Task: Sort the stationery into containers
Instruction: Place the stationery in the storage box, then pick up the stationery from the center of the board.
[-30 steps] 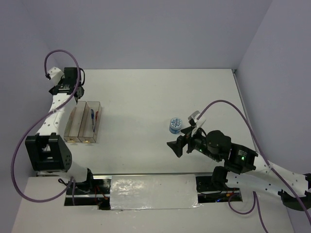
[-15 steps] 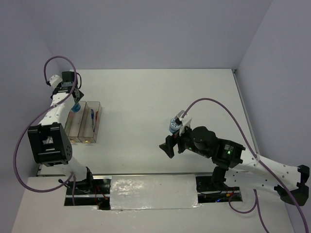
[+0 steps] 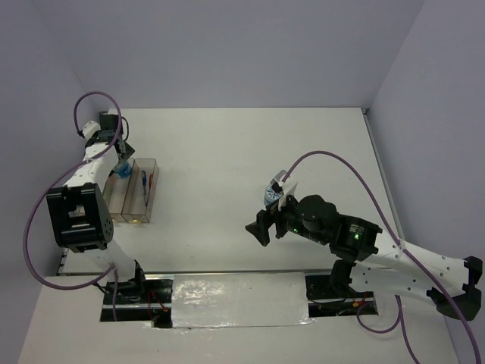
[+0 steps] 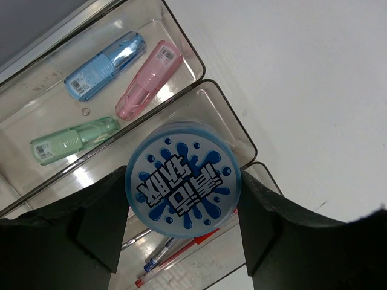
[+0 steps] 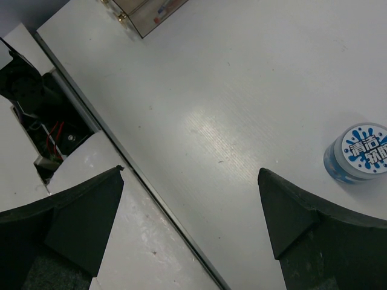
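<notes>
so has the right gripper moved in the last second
yes, the right gripper shifted left, from directly below the blue roll to its lower left

The containers [image 4: 195, 53] are clear, amber-tinted plastic, glossy enough to carry white glints. The pink bar [image 4: 148, 80], light-blue bar [image 4: 106, 65] and green bar [image 4: 74, 140] in the upper-left one look like smooth translucent plastic with paper-like labels. The blue roll [image 4: 182, 184] at centre frame and the second roll [image 5: 358, 152], at the right edge of the right wrist view, have glossy printed tops, the counter [image 4: 302, 72] is smooth white with a dull sheen, and the fingers [image 4: 100, 226] of the left gripper [image 4: 182, 214] and the right gripper [image 5: 187, 211] look like matt black plastic.
</notes>
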Controlling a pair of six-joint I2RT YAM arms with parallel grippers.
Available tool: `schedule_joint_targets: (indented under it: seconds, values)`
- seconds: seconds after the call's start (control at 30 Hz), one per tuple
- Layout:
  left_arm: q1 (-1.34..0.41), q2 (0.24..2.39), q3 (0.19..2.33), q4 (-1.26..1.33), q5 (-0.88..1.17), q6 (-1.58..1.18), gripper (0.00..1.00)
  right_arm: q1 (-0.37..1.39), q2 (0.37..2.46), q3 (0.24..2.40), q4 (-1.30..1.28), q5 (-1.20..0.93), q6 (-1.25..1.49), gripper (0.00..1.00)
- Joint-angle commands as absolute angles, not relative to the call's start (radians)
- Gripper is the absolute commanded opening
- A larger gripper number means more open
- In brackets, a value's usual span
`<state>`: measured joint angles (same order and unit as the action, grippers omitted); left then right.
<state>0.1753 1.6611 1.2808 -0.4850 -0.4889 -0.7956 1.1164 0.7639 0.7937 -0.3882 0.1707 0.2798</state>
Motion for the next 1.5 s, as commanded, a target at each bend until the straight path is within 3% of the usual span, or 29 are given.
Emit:
schedule_joint_targets:
  seconds: [0.0, 0.23, 0.33, 0.37, 0.43, 0.47, 0.67, 0.9, 1.03, 1.23, 1.33, 1.47]
  values:
    - [0.179, 1.684, 1.287, -0.446, -0.496, -0.827, 0.07, 1.117, 0.765, 0.842, -0.344, 0.167, 0.278, 1.00]
    - [0.181, 1.730, 1.292, -0.462, -0.498, -0.827, 0.13, 1.117, 0.747, 0.828, -0.342, 0.164, 0.278, 1.00]
    - [0.181, 1.736, 1.293, -0.462, -0.500, -0.827, 0.29, 1.118, 0.741, 0.825, -0.344, 0.164, 0.278, 1.00]
    - [0.181, 1.735, 1.292, -0.462, -0.500, -0.830, 0.45, 1.117, 0.741, 0.825, -0.345, 0.164, 0.278, 1.00]
    - [0.179, 1.729, 1.289, -0.465, -0.505, -0.838, 0.63, 1.117, 0.739, 0.825, -0.347, 0.164, 0.275, 1.00]
    - [0.178, 1.717, 1.287, -0.469, -0.509, -0.851, 0.77, 1.117, 0.738, 0.825, -0.348, 0.164, 0.275, 1.00]
    - [0.175, 1.671, 1.272, -0.446, -0.499, -0.848, 0.99, 1.117, 0.733, 0.821, -0.348, 0.161, 0.275, 1.00]
    - [0.149, 1.619, 1.275, -0.457, -0.511, -0.844, 0.99, 1.118, 0.723, 0.828, -0.362, 0.161, 0.275, 1.00]
    - [0.036, 1.513, 1.253, -0.352, -0.431, -0.743, 0.99, 1.117, 0.681, 0.848, -0.399, 0.268, 0.325, 1.00]
    - [-0.369, 1.440, 1.204, -0.086, -0.165, -0.563, 0.99, 1.117, 0.583, 1.011, -0.771, 0.788, 0.641, 1.00]
    - [-0.602, 1.543, 1.253, -0.043, -0.192, -0.493, 0.99, 1.117, 0.586, 1.127, -1.090, 0.963, 0.859, 1.00]
    - [-0.809, 1.715, 1.392, -0.026, -0.185, -0.450, 0.99, 1.115, 0.600, 1.206, -1.345, 1.006, 0.937, 1.00]
